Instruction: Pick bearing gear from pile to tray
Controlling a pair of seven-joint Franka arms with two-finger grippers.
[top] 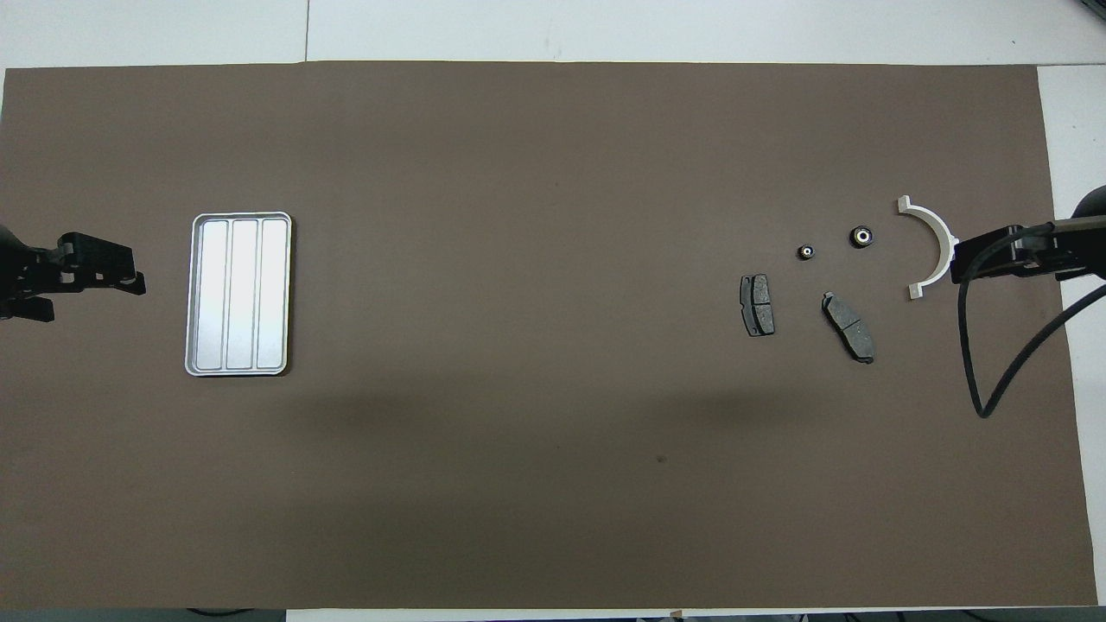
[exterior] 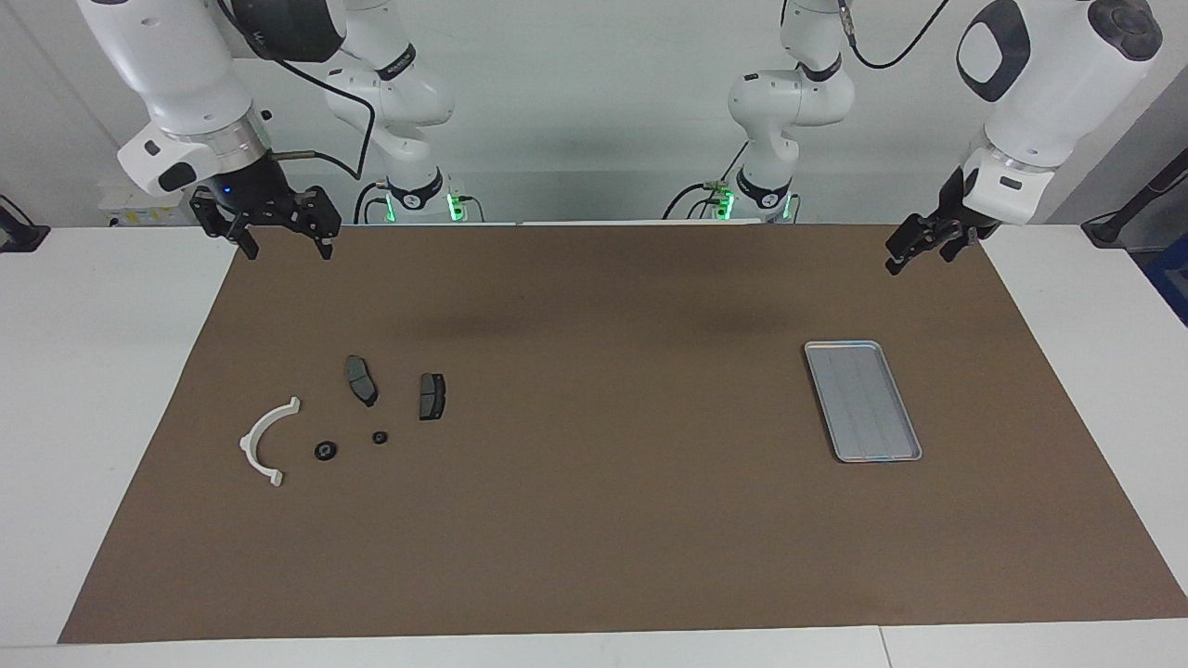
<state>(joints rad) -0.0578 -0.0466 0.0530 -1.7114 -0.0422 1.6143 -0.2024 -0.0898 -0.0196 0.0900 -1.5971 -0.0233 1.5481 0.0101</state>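
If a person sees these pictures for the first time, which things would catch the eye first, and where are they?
Probably the silver tray, bright and empty on the brown mat toward the left arm's end of the table. Next the white half-ring bracket toward the right arm's end, with two dark brake pads and two small black round pieces beside it. The left gripper and right gripper hang open above the mat's corners nearest the robots.
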